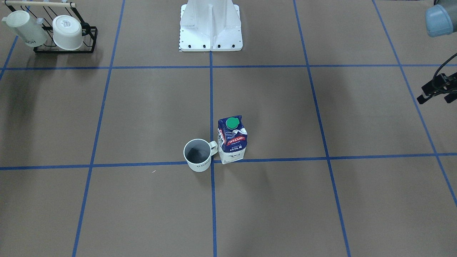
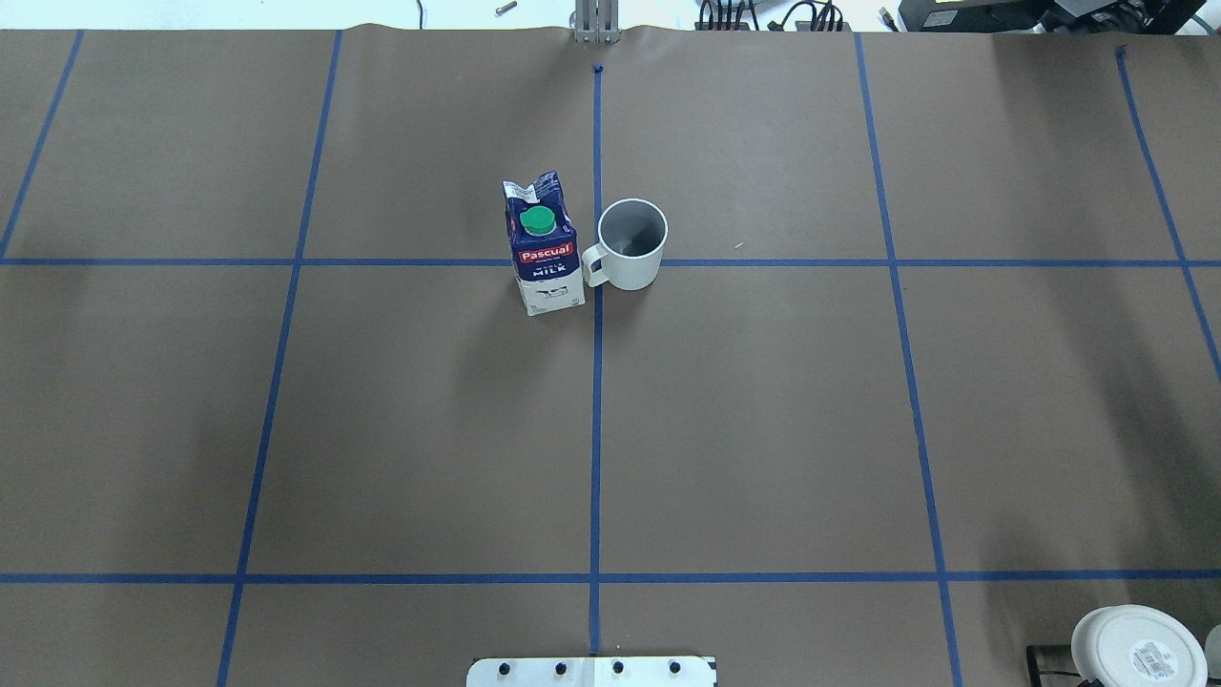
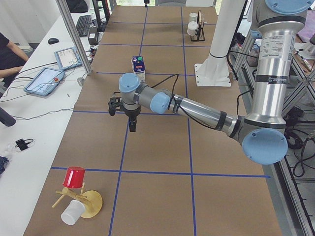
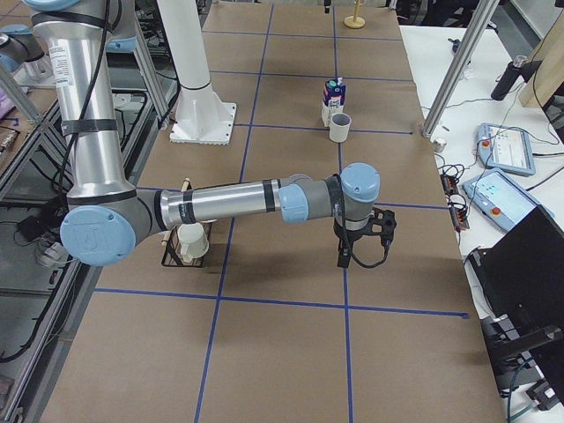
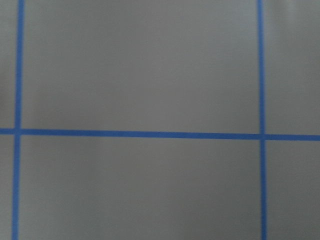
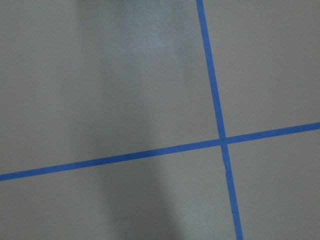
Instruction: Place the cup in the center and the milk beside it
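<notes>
Cup (image 1: 197, 154), white and dark inside, stands upright at the center (image 1: 212, 162), with the milk (image 1: 232, 141) just beside its handle. The left gripper (image 3: 132, 129) and right gripper (image 4: 342, 258) are well apart from it. I cannot tell how far open they are.

A robotics lab: two arms (image 3: 197, 110) over a counter (image 2: 763, 429) gridded with blue tape (image 2: 596, 429), teach pendants (image 3: 45, 79) and keyboard (image 3: 83, 24) on a side desk (image 3: 24, 162).
</notes>
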